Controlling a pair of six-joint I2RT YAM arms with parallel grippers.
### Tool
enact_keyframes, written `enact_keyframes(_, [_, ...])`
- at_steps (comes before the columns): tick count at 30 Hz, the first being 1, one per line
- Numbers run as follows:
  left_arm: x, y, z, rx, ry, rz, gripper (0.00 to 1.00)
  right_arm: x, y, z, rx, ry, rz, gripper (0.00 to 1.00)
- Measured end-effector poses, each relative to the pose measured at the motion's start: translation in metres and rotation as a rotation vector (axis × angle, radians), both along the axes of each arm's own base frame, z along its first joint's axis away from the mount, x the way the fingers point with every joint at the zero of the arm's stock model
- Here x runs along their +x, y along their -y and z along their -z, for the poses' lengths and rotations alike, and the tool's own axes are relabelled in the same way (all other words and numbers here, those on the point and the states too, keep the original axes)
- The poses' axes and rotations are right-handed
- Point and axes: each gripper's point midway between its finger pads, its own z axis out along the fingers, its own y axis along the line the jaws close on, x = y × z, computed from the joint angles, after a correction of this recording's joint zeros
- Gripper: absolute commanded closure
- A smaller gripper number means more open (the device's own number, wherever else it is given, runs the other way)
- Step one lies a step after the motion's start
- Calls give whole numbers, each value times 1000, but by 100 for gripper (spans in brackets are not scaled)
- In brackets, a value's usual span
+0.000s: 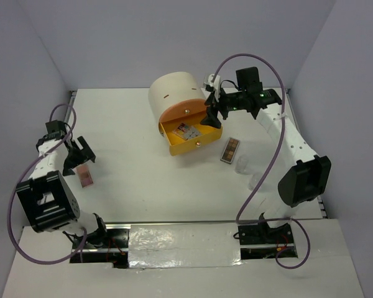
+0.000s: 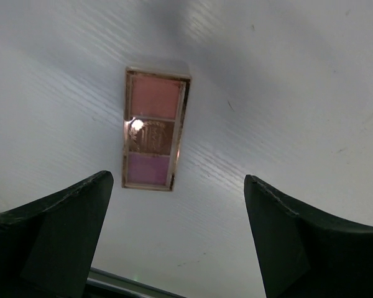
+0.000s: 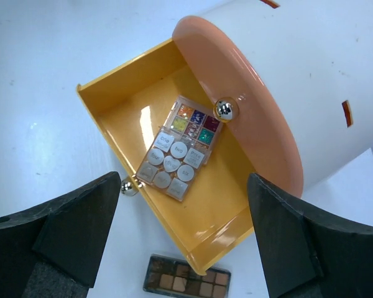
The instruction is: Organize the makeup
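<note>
Table is viewed from above, with both arms bolted at its near edge.

Left arm: folded back close to the left edge, wrist turned down toward the surface. Left gripper is held wide open with nothing gripped. A pink palette is seen lying flat on the table below and ahead of the fingers, near the left edge. No contact with it is seen.

Right arm: stretched forward along the right side, then bent inward toward the far middle of the table, wrist pitched downward. Right gripper is spread open and empty above the pulled-out yellow drawer of a cream cylindrical unit.

A grey-white palette is laid flat on the drawer floor, set diagonally. A long brown palette is found on the table just beside the drawer's right side. One clear bottle and a second clear bottle are placed close together toward the right edge, near the brown palette but apart from it.
</note>
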Motion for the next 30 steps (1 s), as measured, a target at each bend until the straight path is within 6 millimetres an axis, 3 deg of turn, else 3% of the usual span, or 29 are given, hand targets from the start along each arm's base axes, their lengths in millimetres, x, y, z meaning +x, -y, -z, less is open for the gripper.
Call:
enact_keyframes(4, [5, -15, 13, 21, -66, 32, 1, -7, 4, -4, 56, -40, -28, 11])
enact_keyframes(9, [-7, -18, 42, -6, -155, 76, 2, -21, 4, -12, 102, -61, -62, 11])
enact_keyframes(14, [-11, -19, 52, -3, -176, 116, 4, -25, 11, -18, 128, -63, -60, 11])
enact_keyframes(20, [-10, -23, 64, -11, -212, 140, 7, -29, 14, -11, 134, -96, -54, 11])
enact_keyframes(26, [-1, -30, 64, 0, -205, 155, 23, -32, 17, -12, 135, -96, -49, 11])
enact_keyframes(30, [3, -32, 63, 10, -191, 149, 51, -37, 20, -14, 135, -86, -41, 11])
